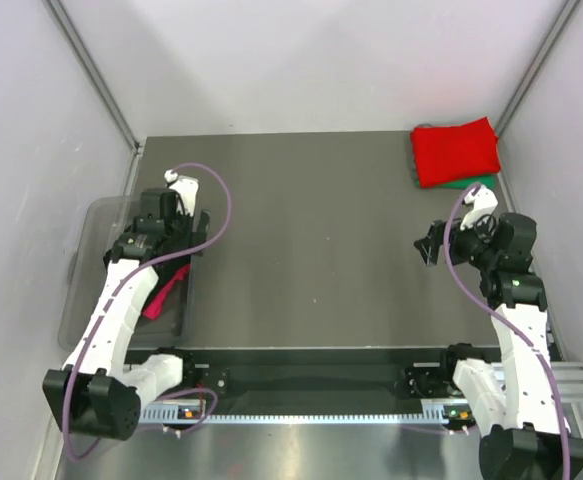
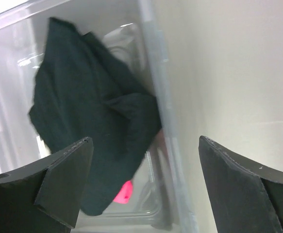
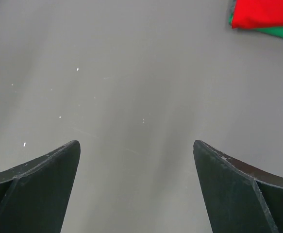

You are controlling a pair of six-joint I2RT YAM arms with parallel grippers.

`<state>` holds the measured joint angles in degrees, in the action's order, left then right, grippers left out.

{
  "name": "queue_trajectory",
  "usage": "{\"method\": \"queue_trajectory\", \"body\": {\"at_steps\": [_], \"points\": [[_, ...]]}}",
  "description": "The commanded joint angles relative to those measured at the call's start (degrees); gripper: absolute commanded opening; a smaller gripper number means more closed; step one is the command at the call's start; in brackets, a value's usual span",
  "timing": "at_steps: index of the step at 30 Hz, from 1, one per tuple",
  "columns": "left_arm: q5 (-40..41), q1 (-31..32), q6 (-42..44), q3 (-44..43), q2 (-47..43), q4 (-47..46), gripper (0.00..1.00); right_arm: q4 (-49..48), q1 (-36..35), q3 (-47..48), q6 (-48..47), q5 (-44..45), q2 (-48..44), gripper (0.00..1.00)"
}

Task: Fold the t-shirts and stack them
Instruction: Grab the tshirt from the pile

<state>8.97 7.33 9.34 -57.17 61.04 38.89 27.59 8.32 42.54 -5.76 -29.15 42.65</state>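
A crumpled black t-shirt lies in a clear plastic bin, with a bit of a magenta t-shirt showing under it. My left gripper hangs open above the bin's right rim, holding nothing. From the top view the magenta t-shirt shows beside the left arm, by my left gripper. A folded red t-shirt lies on a green one at the table's far right corner. My right gripper stands open and empty over bare table, nearer than that stack. The right wrist view catches the red t-shirt and the green one.
The clear bin sits on the table at its left edge. White walls enclose the grey table on the left, back and right. A black rail runs along the near edge between the two arm bases.
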Motion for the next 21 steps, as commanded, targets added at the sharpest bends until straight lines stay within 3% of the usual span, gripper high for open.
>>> {"method": "queue_trajectory", "body": {"at_steps": [1,8,13,21], "points": [[-0.18,-2.93,2.95,-0.58,0.22,-3.47,0.93,-0.96,0.38,2.46,-0.13,-0.12,0.42,1.0],[-3.69,-10.75,7.0,1.35,4.7,-4.09,0.82,-2.11,0.3,0.7,-1.97,-3.64,-0.12,1.0],[-5.8,-13.04,9.11,4.52,8.39,-5.67,0.7,-2.11,0.3,0.44,-2.24,-3.9,-0.11,1.0],[-8.36,-14.19,9.11,5.84,13.14,-6.72,0.58,-2.37,0.38,-0.18,-2.77,-4.6,-0.38,1.0]]}}
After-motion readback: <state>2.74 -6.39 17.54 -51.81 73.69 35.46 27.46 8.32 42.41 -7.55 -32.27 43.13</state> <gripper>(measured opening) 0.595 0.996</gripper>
